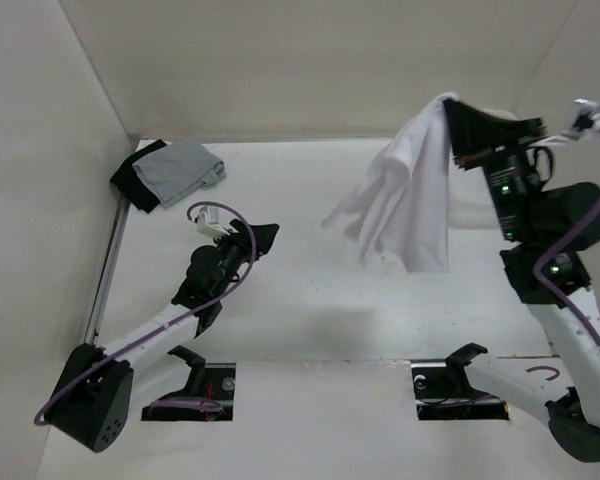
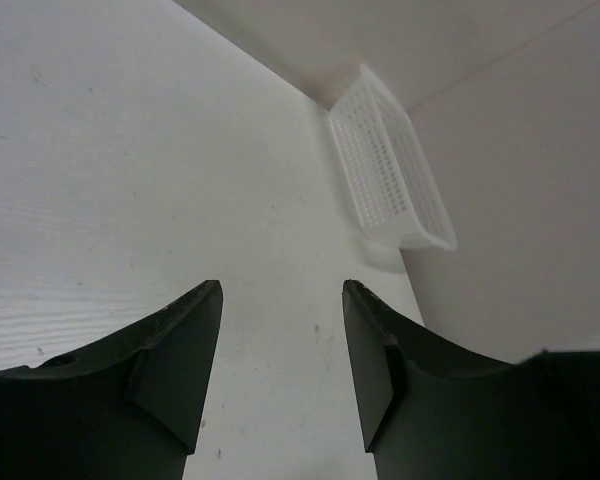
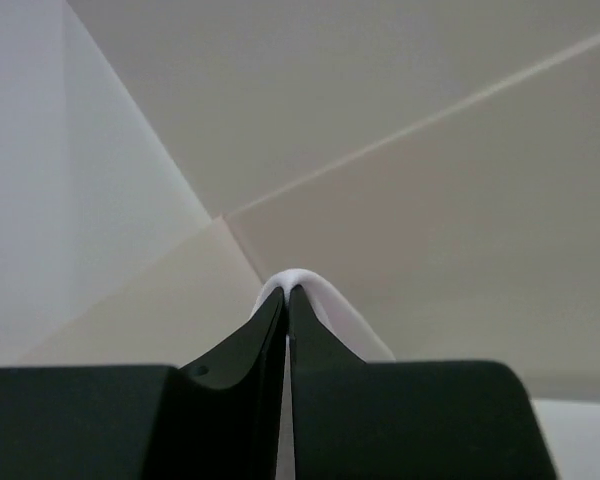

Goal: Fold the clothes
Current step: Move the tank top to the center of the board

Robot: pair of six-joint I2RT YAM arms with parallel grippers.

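Thin white tank top (image 1: 405, 205), lifted clear of the table (image 1: 280, 320) at the right side, hanging in loose, soft folds from one pinched point at its top. Draped down and to the left, widening toward the bottom, lower edge well above the tabletop.

Pinched there by the right gripper (image 1: 452, 112), raised high on its arm. In the right wrist view, black fingers (image 3: 230, 400) pressed tightly together, with a small hump of white cloth over and between the tips.

Left gripper (image 1: 267, 238) low over the middle-left of the table, parted wide and grasping nothing, with tabletop showing between its fingers in the left wrist view.

White plastic lattice basket (image 2: 390, 170) on the table against the right wall, seen from the side. Inside not readable from this angle.

At the back left corner, grey folded garment (image 1: 185, 168) lying partly over a black folded garment (image 1: 132, 182), well apart from the tank top.
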